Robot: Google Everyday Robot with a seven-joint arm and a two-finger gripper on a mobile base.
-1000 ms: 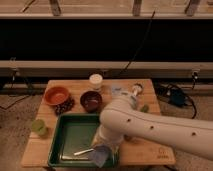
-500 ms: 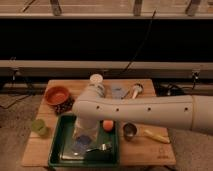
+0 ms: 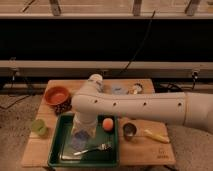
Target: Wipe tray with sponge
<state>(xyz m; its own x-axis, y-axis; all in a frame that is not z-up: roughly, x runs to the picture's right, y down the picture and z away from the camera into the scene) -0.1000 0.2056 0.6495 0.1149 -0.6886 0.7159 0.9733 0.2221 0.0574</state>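
hand [image 3: 82, 134] above tray [image 3: 60, 144], fork [image 3: 93, 148] before it, bowl [image 3: 56, 95] behind tray.

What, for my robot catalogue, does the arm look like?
The arm is a thick, rounded white tube with small dark dots along it, bending at a bulbous elbow. Its gripper sits well above the tray.

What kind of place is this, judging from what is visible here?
Probably a robot test lab, staged like a kitchen: a wooden table holds a tray, bowl and fork, a cable hangs behind, and a robot arm reaches in, its end effector well above the tray.
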